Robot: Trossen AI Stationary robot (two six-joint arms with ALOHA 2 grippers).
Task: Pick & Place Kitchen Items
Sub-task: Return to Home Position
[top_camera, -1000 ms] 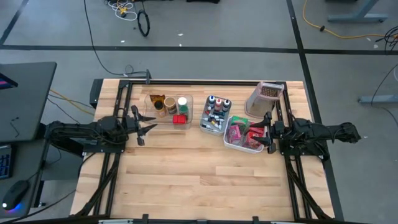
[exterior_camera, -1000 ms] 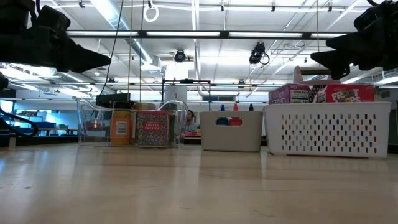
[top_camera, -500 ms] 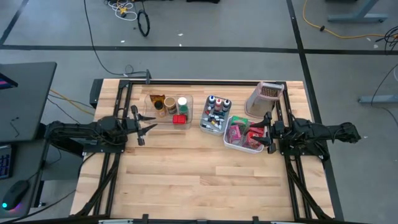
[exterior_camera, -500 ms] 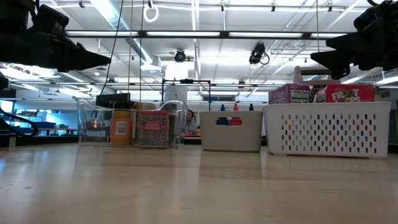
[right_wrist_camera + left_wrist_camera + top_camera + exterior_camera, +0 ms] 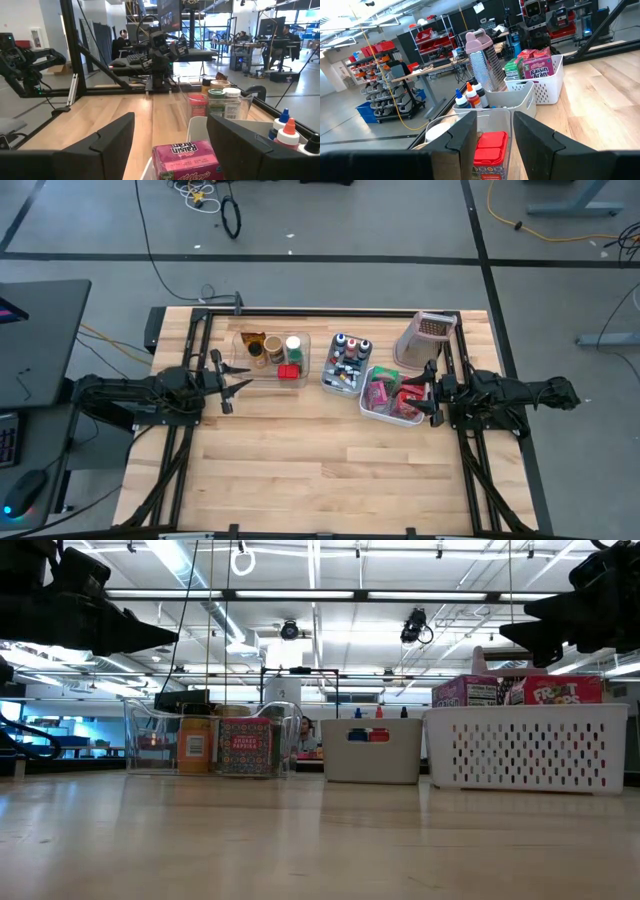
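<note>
Wooden table (image 5: pixel 320 475) with clear bin (image 5: pixel 241 366), grey bin (image 5: pixel 325 372), white bin (image 5: pixel 392 420), grater (image 5: pixel 421 340)

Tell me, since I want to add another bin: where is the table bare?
Bare: the whole table half bordered by the left arm, right arm and the row of clear bin, grey bin and white perforated bin. Crowded: that far row, with the grater behind and the open left hand and right hand at its ends.

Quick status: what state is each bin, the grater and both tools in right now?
clear bin: upright, holding jars.
grey bin: upright, holding small bottles.
white bin: upright, holding boxes.
grater: standing upright.
left tool: open, empty, raised.
right tool: open, empty, raised.
</note>
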